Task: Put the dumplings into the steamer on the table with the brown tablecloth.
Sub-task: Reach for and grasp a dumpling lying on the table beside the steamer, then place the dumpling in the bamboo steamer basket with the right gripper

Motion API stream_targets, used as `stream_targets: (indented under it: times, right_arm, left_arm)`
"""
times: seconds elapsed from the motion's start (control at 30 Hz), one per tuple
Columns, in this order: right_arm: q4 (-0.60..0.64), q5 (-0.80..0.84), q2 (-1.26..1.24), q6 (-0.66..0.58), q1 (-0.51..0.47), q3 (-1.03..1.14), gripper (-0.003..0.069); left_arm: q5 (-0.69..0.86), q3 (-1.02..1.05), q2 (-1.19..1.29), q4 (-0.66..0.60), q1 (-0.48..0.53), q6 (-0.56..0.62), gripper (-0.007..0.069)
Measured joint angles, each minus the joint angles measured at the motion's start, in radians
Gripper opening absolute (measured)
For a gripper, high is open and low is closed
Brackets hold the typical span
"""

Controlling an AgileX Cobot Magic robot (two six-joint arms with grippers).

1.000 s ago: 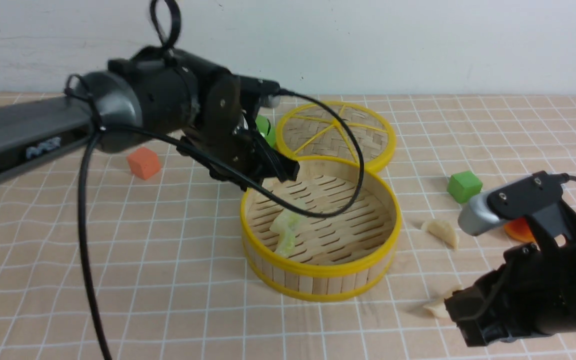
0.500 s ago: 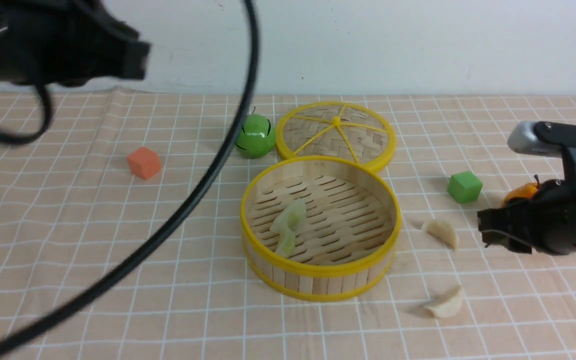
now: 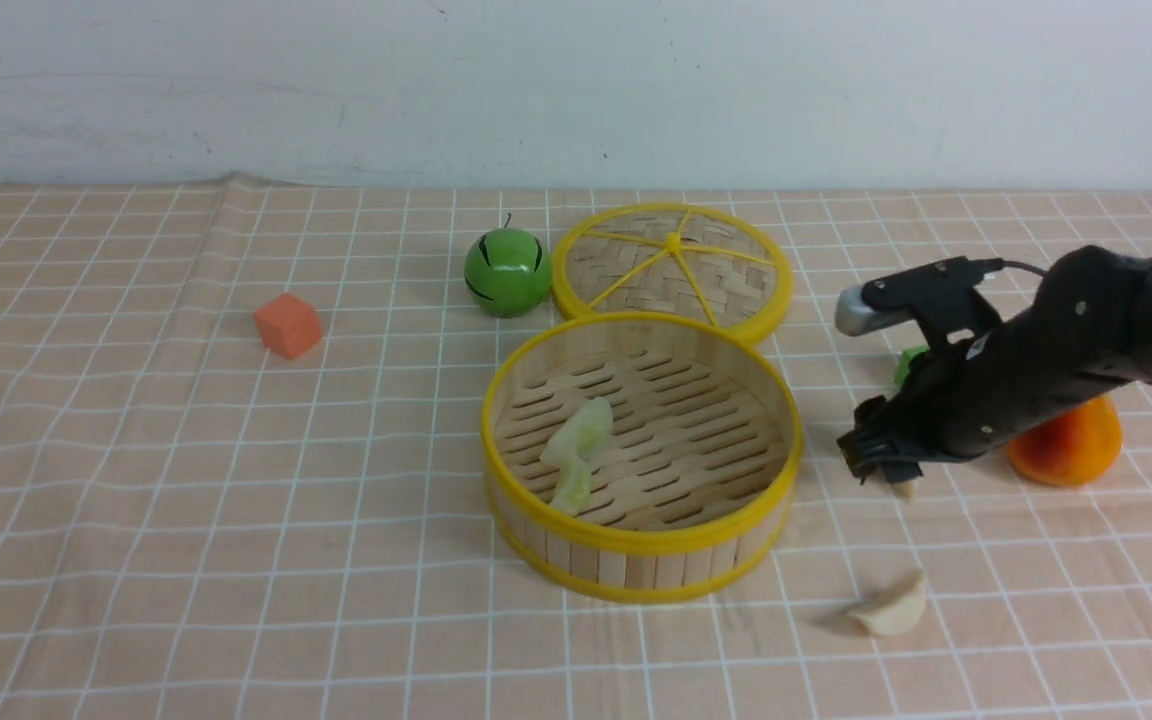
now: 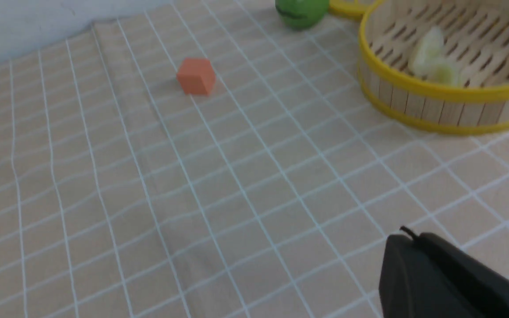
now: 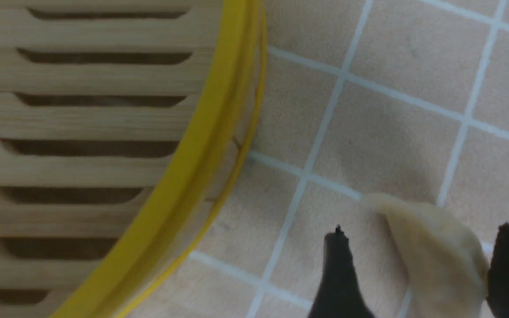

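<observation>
Left gripper (image 4: 440, 274) shows only a black edge—it's closed. One cream dumpling (image 3: 891, 610) lies nearest on the brown tablecloth (image 3: 236, 520); beyond, right gripper (image 5: 422, 232) straddles a second cream dumpling (image 5: 435, 258), jaws apart, not clamped, beside the steamer (image 3: 636, 548) holding two green dumplings (image 3: 576, 455).

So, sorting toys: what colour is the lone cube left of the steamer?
Orange: small orange cube, front view.

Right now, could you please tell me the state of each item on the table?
Steamer: uncovered, two green dumplings inside.
Lid: off, lying flat on the tablecloth.
Right gripper: open, straddling one cream dumpling on the tablecloth.
Other cream dumpling: loose on the tablecloth.
Left gripper: closed.
</observation>
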Motion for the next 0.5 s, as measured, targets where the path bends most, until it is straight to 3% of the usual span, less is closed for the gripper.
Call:
stream_targets:
  times: [0.07, 0.27, 0.5]
  right_arm:
    - [-0.002, -0.007, 0.032, -0.020, 0.000, -0.018, 0.0418]
    - [0.013, 0.011, 0.063, -0.031, -0.001, -0.053, 0.0204]
    - [0.030, 0.137, -0.007, -0.030, -0.001, -0.110, 0.0195]
  left_arm:
    - [0.011, 0.021, -0.002, 0.000, 0.000, 0.000, -0.0014]
    - [-0.013, 0.055, -0.012, 0.027, 0.000, -0.001, -0.0014]
    - [-0.028, 0.055, -0.013, 0.038, 0.000, -0.013, -0.0014]
